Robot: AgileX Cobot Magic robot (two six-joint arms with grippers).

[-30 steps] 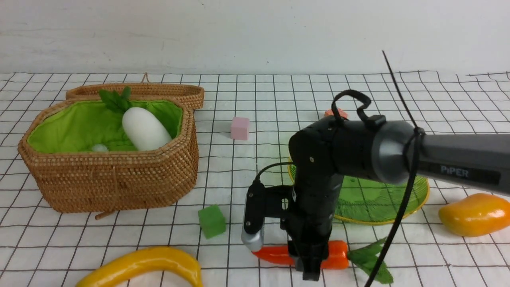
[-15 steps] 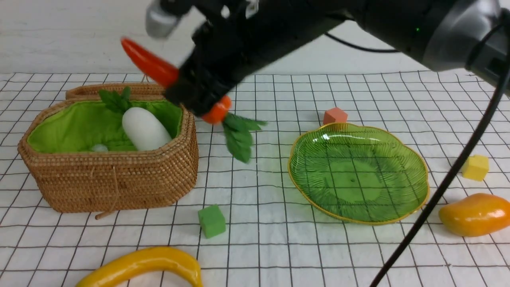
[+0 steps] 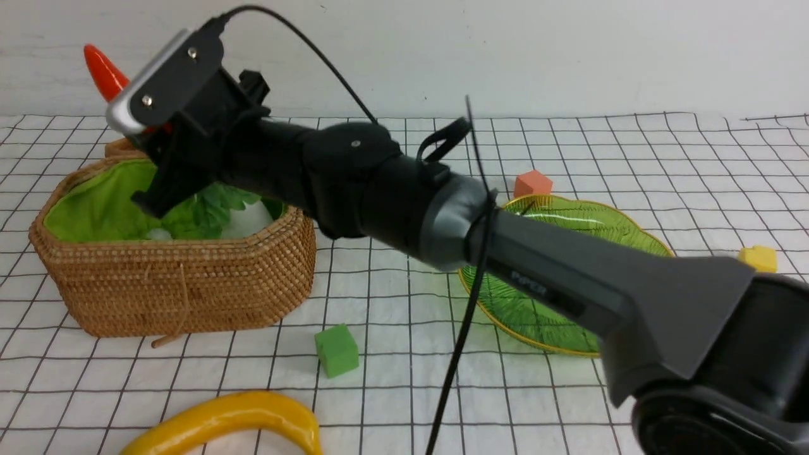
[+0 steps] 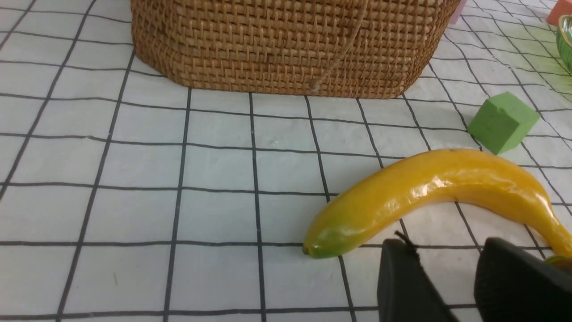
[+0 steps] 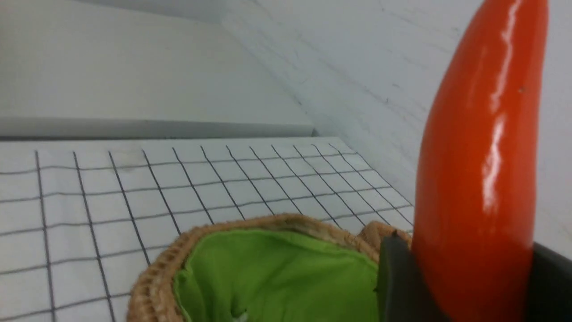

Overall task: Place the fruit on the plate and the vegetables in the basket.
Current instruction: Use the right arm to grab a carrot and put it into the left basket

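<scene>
My right gripper (image 3: 159,148) is shut on the orange-red carrot (image 3: 104,72) and holds it tilted over the wicker basket (image 3: 177,284), tip up and to the left, with its leaves (image 3: 208,208) hanging into the green lining. In the right wrist view the carrot (image 5: 482,170) sits clamped between the dark fingers above the lining (image 5: 277,273). The white radish (image 3: 249,221) lies in the basket, mostly hidden. My left gripper (image 4: 451,277) is open and empty, just short of the yellow banana (image 4: 438,192). The green plate (image 3: 569,221) is partly behind the right arm. The mango is hidden.
The banana (image 3: 234,417) lies at the front edge of the checked cloth. Foam cubes are scattered about: green (image 3: 337,349), orange (image 3: 532,183), yellow (image 3: 758,258). The right arm stretches diagonally across the scene. The basket lid (image 3: 120,146) leans behind the basket.
The right arm lifted the carrot off the cloth in front of the plate and swung it up and left, to above the basket. The left gripper has not changed.
</scene>
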